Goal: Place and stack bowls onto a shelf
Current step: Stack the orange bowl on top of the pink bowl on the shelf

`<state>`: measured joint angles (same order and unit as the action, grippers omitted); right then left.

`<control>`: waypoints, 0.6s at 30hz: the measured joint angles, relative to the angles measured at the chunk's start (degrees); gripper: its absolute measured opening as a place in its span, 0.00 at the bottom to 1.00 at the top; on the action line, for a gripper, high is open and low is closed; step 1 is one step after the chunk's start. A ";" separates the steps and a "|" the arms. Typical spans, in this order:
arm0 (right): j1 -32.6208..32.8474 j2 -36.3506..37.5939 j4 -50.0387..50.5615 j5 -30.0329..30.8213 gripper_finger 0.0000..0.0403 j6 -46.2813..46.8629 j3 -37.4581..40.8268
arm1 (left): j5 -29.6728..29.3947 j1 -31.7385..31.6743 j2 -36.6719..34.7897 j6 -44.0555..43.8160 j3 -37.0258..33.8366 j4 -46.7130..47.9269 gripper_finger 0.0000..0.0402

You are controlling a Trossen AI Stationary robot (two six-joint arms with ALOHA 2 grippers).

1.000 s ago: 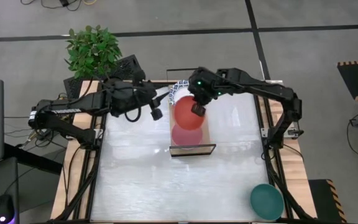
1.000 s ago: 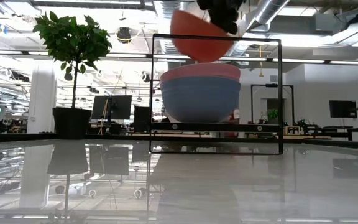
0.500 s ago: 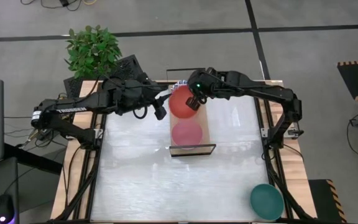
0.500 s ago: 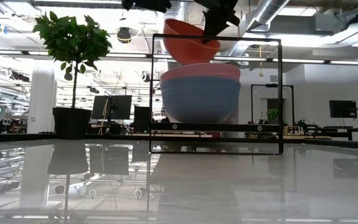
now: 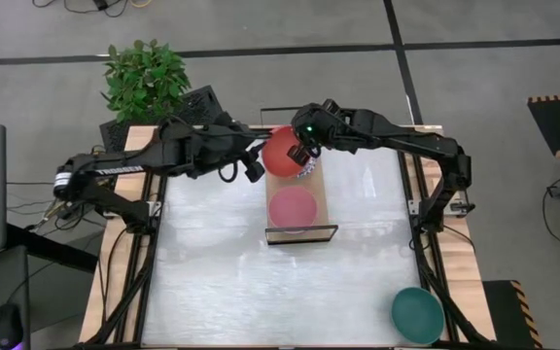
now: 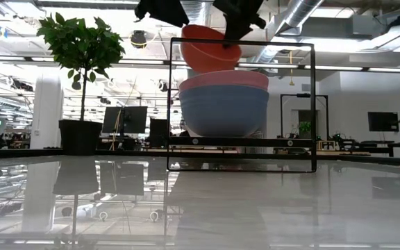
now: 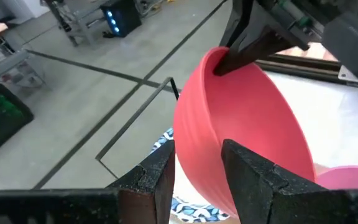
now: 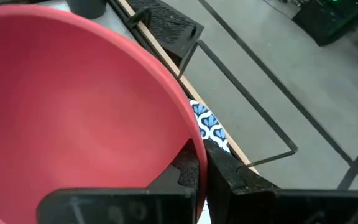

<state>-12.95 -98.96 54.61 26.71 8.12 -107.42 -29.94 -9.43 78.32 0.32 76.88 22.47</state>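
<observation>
The red bowl (image 5: 280,151) hangs tilted over the far end of the shelf (image 5: 321,194), above white bowls with blue patterned rims (image 8: 207,127). My right gripper (image 5: 304,154) is shut on its rim. My left gripper (image 7: 197,152) is open at the bowl's left side, with a finger on either side of the wall; whether it touches, I cannot tell. A pink bowl (image 5: 293,206) sits nested in a slate-blue bowl (image 6: 224,111) at the shelf's near end. The dark green bowl (image 5: 417,313) lies at the table's near right corner. My right gripper pinches the red bowl's rim (image 8: 194,140) on its right side, one finger inside (image 7: 244,55) and one outside. It comes slanting down from the right. The bowl is tilted, its left rim (image 6: 186,31) higher; whether its base rests on the patterned bowls is hidden.
Black wire frames (image 6: 242,43) stand at both short ends of the shelf. A potted plant (image 5: 146,78) stands beyond the table's far left corner. Wooden rails run along the table's sides. The near half of the table (image 5: 261,292) holds only the green bowl.
My right gripper carried the red bowl from above the pink bowl toward the far edge, over the patterned bowls, and raised it slightly. My left gripper moved right, up to the bowl's left side.
</observation>
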 joint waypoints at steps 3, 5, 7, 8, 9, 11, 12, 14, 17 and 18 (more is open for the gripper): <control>-0.02 -0.31 0.00 1.26 0.08 0.00 0.00 | -0.08 0.00 0.51 0.20 0.00 0.12 0.31; -0.02 -1.04 -0.59 1.87 0.08 0.79 -0.09 | 0.00 0.12 0.49 0.80 0.00 0.26 0.31; -0.47 -1.68 -0.43 1.54 0.08 0.91 -0.20 | 0.00 0.28 0.58 0.53 -0.21 0.47 0.31; -0.52 -2.24 -0.33 1.43 0.08 0.74 -0.22 | 0.11 0.32 0.62 0.21 -0.22 0.34 0.31; -0.48 -2.64 -1.15 1.41 0.08 0.68 -0.36 | -0.29 0.34 0.58 0.15 -0.22 0.30 0.31; -0.34 -3.72 -1.28 1.49 0.08 -0.37 -0.29 | -1.70 0.37 0.31 1.21 -0.19 0.19 0.31; -0.27 -4.32 -1.19 1.55 0.08 -1.14 -0.20 | -3.28 0.31 0.42 2.06 -0.17 0.50 0.31; 0.14 -5.10 -2.23 1.62 0.08 -1.87 -0.20 | -6.06 0.27 0.65 3.01 -0.19 1.91 0.31; 0.33 -5.35 -2.34 1.68 0.08 -2.10 -0.20 | -6.77 0.20 0.63 1.64 -0.20 2.83 0.31; 0.33 -5.35 -2.40 1.70 0.08 -2.16 -0.20 | -6.72 0.07 0.60 0.97 -0.19 3.04 0.31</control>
<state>-12.62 -104.31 52.21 28.40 5.96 -107.61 -36.67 -9.36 78.91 1.28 76.69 25.51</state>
